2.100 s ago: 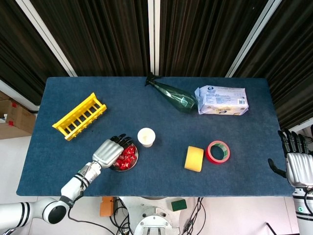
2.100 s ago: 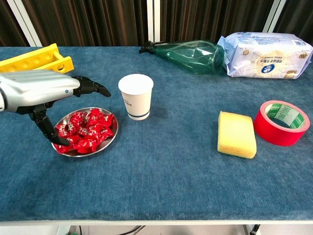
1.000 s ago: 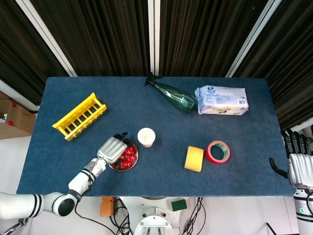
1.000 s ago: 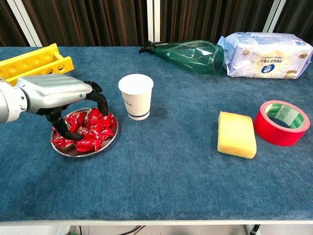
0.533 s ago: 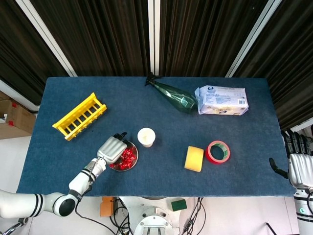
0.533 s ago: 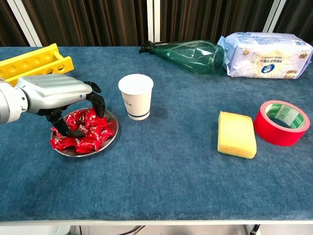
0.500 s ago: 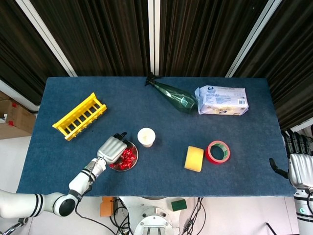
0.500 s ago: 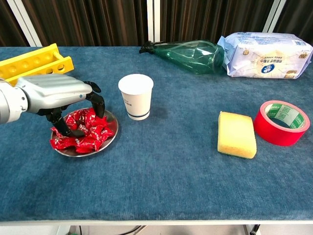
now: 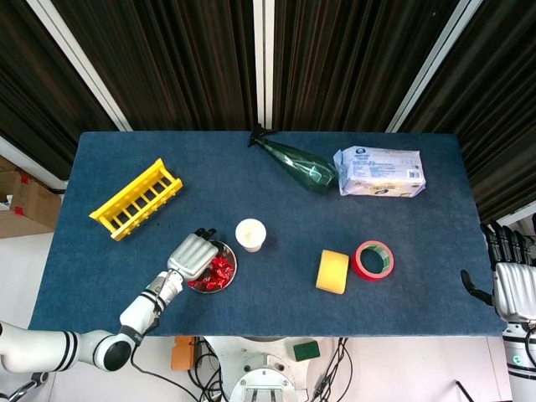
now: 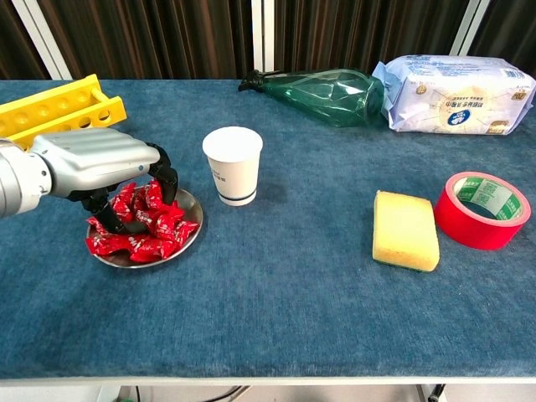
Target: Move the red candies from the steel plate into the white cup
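Note:
A small steel plate [image 10: 194, 214] [image 9: 230, 274] with a heap of red candies [image 10: 149, 241] [image 9: 218, 271] sits near the front left of the blue table. My left hand [image 10: 94, 162] [image 9: 191, 254] lies over the plate's left half, its fingers curled down into the heap and closed around a bunch of candies. Just right of the plate and behind it stands the white cup [image 10: 234, 165] [image 9: 250, 234], upright. Off the table's right edge my right hand [image 9: 511, 286] is held with fingers spread and nothing in it; the chest view does not show it.
A yellow rack [image 10: 59, 105] lies at the back left. A green bottle [image 10: 327, 94] on its side and a white packet [image 10: 456, 82] line the back. A yellow sponge [image 10: 405, 229] and a red tape roll [image 10: 481, 209] sit to the right.
My left hand has come down from above the plate and curled its fingers into the candies, bunching them up. My right hand has barely moved.

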`<state>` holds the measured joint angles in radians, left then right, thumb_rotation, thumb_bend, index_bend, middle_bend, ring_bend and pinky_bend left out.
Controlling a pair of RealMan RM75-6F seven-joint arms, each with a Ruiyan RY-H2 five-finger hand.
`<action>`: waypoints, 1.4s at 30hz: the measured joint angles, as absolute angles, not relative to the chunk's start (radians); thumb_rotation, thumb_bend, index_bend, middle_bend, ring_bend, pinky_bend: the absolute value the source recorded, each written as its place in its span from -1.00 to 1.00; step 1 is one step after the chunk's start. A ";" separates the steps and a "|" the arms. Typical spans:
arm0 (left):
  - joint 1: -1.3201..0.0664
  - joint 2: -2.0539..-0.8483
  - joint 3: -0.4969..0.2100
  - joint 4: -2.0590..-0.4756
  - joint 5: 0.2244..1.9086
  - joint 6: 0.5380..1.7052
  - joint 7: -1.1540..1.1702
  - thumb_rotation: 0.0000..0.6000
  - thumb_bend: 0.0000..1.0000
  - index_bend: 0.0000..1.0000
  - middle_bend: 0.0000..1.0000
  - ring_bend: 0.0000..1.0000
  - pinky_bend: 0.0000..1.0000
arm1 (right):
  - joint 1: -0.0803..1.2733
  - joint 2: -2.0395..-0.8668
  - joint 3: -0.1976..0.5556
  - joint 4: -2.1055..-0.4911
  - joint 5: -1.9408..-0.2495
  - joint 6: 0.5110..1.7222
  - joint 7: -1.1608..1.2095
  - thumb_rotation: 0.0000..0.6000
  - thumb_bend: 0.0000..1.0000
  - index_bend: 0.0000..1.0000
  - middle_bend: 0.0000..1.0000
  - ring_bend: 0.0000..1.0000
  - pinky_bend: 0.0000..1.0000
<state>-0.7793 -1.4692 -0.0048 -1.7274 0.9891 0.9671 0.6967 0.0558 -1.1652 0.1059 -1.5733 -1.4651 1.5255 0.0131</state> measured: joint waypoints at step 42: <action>-0.778 -1.411 -0.009 -1.825 1.000 1.030 0.706 1.00 -0.20 0.11 0.23 -0.45 -0.29 | 0.058 -1.150 0.098 -1.590 -1.466 1.506 0.041 1.00 -0.36 -1.00 -1.00 -1.00 -1.00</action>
<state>-0.7781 -1.4108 -0.0090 -1.8248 0.9996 1.0296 0.7059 0.0577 -1.1497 0.0979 -1.5897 -1.4660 1.5059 0.0411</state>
